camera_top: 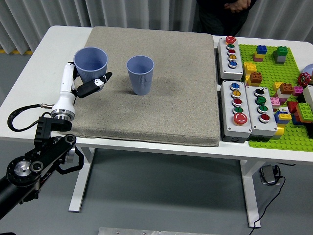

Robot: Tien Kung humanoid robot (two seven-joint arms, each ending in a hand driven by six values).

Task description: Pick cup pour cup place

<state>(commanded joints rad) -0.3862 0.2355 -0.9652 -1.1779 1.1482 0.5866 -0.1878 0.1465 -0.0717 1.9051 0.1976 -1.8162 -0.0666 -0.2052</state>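
The held blue cup (90,64) sits upright in the left hand (83,85), at the left side of the grey mat (146,107). The hand's fingers (95,84) wrap around the cup's lower part, gripping it, with 1 dark finger reaching across the front; whether the cup's base touches the mat I cannot tell. The second blue cup (140,74) stands upright on the mat just to the right, apart from the held one, its mouth open upward.

The left arm (39,161) comes in from the lower left corner, its white forearm rising to the hand. The right arm does not show.

The mat covers most of the white tabletop (29,78). To its right lie 3 grey button boxes (239,98) with coloured buttons, and beyond them a green baseplate (286,73) carrying scattered coloured bricks (281,93).

At the far edge, a person in dark clothing (222,14) stands with hands (237,6) held together at the front, clear of the tabletop.
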